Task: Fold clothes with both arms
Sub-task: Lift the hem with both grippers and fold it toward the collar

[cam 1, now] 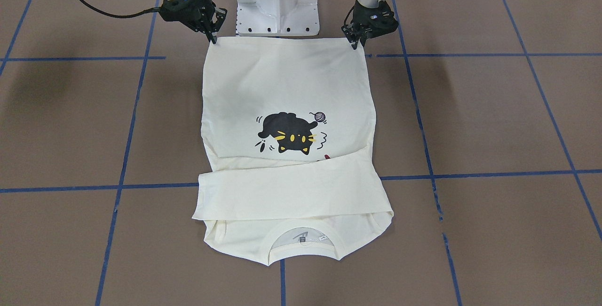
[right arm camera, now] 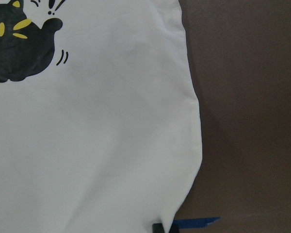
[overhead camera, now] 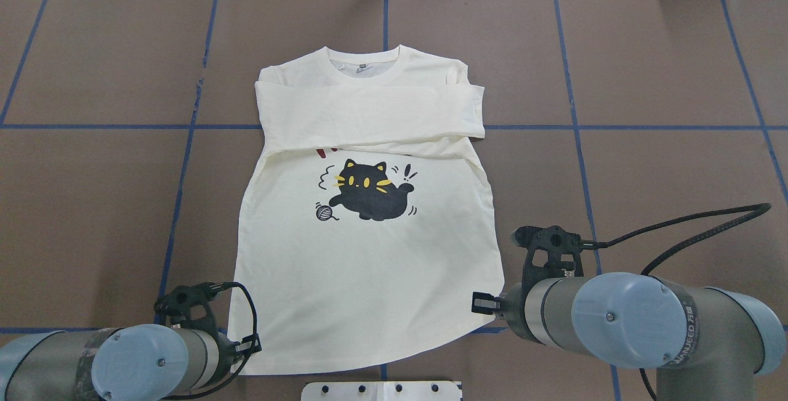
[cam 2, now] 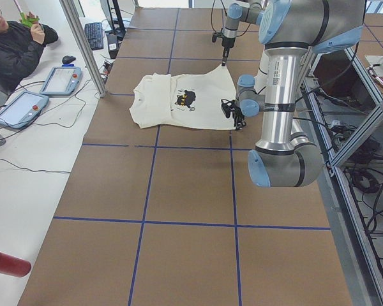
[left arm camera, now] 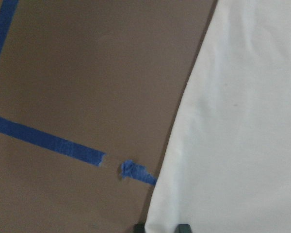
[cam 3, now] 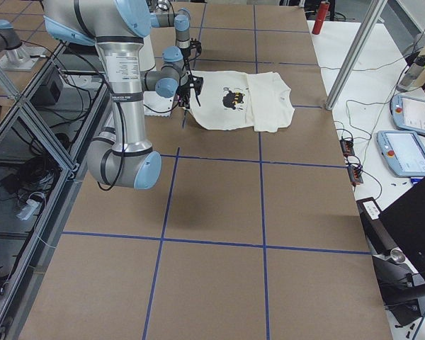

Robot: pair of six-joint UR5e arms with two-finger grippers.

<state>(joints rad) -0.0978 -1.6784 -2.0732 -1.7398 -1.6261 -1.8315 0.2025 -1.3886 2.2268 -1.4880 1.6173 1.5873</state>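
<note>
The cream long-sleeved shirt lies flat and print-up on the brown table, with the black cat showing. Both sleeves are folded across the chest, and the collar points away from the robot. My left gripper is closing on the hem corner on its side; in the left wrist view the cloth edge runs down between the fingertips. My right gripper is shut on the other hem corner, with the hem reaching its tips.
The white base block stands just behind the hem, between the arms. Blue tape lines cross the brown table. A black cable loops off the right wrist. A seated person and tablets are at a side table.
</note>
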